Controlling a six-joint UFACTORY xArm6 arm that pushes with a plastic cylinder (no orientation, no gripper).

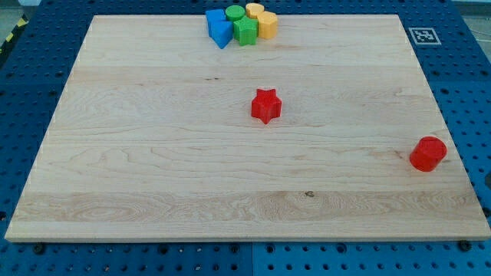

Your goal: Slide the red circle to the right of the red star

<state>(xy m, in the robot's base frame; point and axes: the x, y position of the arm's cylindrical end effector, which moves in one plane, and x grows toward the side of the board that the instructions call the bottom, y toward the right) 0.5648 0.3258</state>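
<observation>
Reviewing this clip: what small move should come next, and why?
Probably bring my tip, not in view now, to the right of the red circle and nudge it leftward: the circle sits near the board's right edge, far right of and lower than the red star.

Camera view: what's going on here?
Nothing is being pushed now: my tip does not show in the view. The red circle sits alone near the wooden board's right edge, far right of and lower than the red star mid-board. The blue, green and yellow blocks are huddled at the top edge.
</observation>
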